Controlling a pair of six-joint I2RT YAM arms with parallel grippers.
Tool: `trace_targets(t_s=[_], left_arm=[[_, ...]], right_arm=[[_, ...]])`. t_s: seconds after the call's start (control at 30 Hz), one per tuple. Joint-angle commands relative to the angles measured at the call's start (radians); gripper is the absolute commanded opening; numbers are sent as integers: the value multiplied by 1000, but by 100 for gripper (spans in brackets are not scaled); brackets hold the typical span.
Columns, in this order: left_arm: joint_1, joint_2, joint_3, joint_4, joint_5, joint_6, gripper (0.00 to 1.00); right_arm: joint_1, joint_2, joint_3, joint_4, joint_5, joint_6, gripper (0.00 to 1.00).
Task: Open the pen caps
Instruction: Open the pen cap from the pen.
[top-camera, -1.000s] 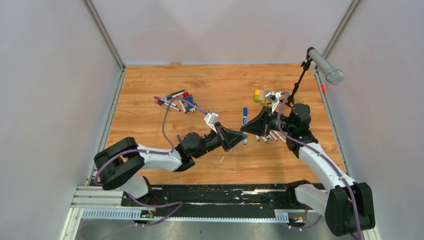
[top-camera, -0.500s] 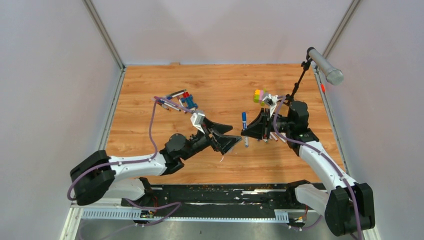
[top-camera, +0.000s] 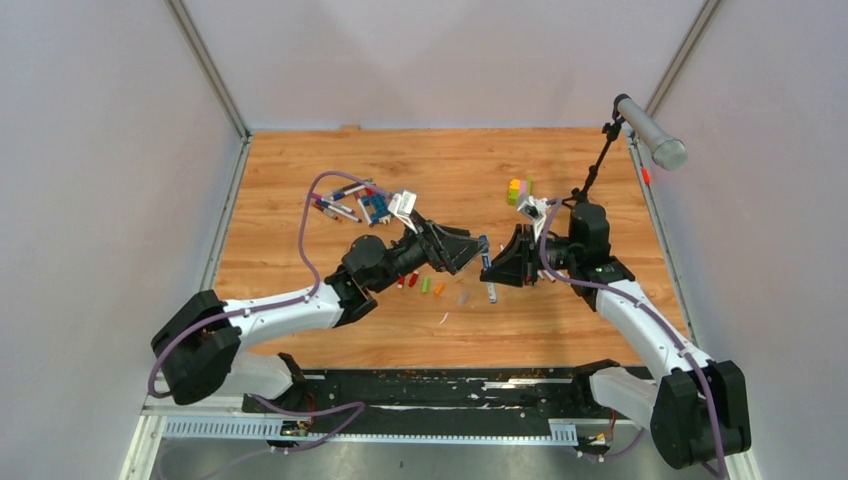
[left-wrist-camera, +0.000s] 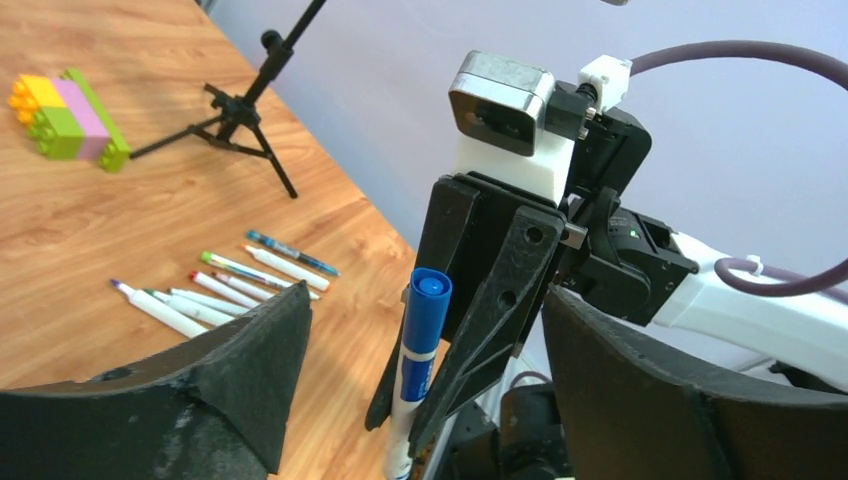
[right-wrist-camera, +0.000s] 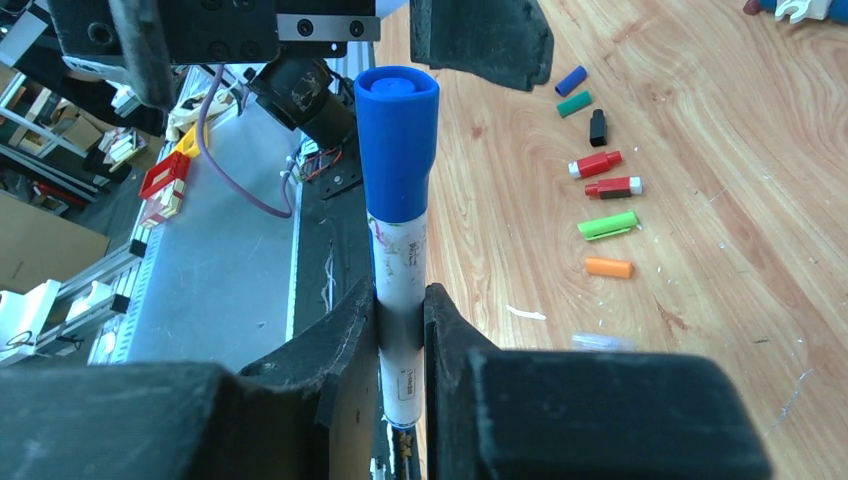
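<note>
My right gripper (right-wrist-camera: 402, 300) is shut on the white barrel of a pen (right-wrist-camera: 398, 270), which stands up with its blue cap (right-wrist-camera: 397, 150) on top. In the top view this right gripper (top-camera: 492, 268) holds the pen (top-camera: 487, 262) mid-table. My left gripper (top-camera: 462, 250) is open just left of the cap, its fingers apart on either side of it and not touching. In the left wrist view the blue cap (left-wrist-camera: 425, 325) stands between my open left gripper's (left-wrist-camera: 425, 300) black fingers (left-wrist-camera: 250, 360). Several loose pen caps (right-wrist-camera: 607, 226) lie on the wood.
Several uncapped pens (left-wrist-camera: 215, 285) lie in a row behind the right arm. More pens (top-camera: 340, 203) lie in a pile at the back left beside a blue-and-red toy figure (top-camera: 375, 205). A yellow-green-pink block stack (left-wrist-camera: 68, 120) and a black microphone stand (left-wrist-camera: 240, 110) sit at the back right.
My left gripper opened near the pen's lower end and swung up and back to the cap's height. The right gripper shifted slightly toward the front with the pen. The loose caps became visible.
</note>
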Motion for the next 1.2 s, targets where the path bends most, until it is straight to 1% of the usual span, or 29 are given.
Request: trace_targets(t_s=[0.0, 0.07, 0.2, 0.3, 0.33, 0.37, 0.43, 0.47, 0.53, 0.63, 0.73, 0.8, 0.87, 0.97, 1.07, 1.17], left_arm=[[-3, 54, 53, 45, 34, -56, 84], [-4, 78, 69, 55, 50, -61, 76], [-4, 117, 99, 64, 70, -54, 62], [-4, 137, 115, 75, 79, -42, 49], [-4, 142, 117, 82, 85, -38, 41], [-4, 145, 118, 92, 91, -35, 30], [-3, 149, 121, 104, 104, -22, 3], [-4, 146, 123, 103, 103, -3, 0], [0, 126, 128, 100, 74, 42, 0], [36, 71, 153, 78, -28, 130, 0], [109, 18, 181, 86, -145, 172, 0], [180, 0, 215, 95, -197, 168, 0], [245, -4, 258, 95, -211, 144, 0], [312, -9, 309, 91, -195, 105, 0], [341, -33, 324, 70, -201, 104, 0], [358, -74, 292, 63, -216, 97, 0]], right_arm=[[8, 4, 45, -4, -18, -36, 0], [10, 7, 45, -4, -18, -32, 0], [15, 13, 44, -3, -19, -28, 0], [18, 17, 44, -3, -18, -25, 0], [19, 18, 44, -3, -17, -24, 0], [19, 20, 45, -3, -16, -24, 0], [19, 24, 45, -3, -15, -20, 0], [19, 27, 45, -3, -15, -16, 0], [22, 40, 42, 8, -22, 4, 0], [43, 55, 32, 22, -20, 19, 0], [77, 67, 24, 24, -22, 17, 0], [98, 78, 20, 24, -23, 12, 0], [116, 89, 20, 23, -28, 9, 0], [134, 98, 25, 4, -27, -14, 0], [142, 103, 31, -21, -22, -44, 0], [147, 105, 38, -50, -13, -83, 0]])
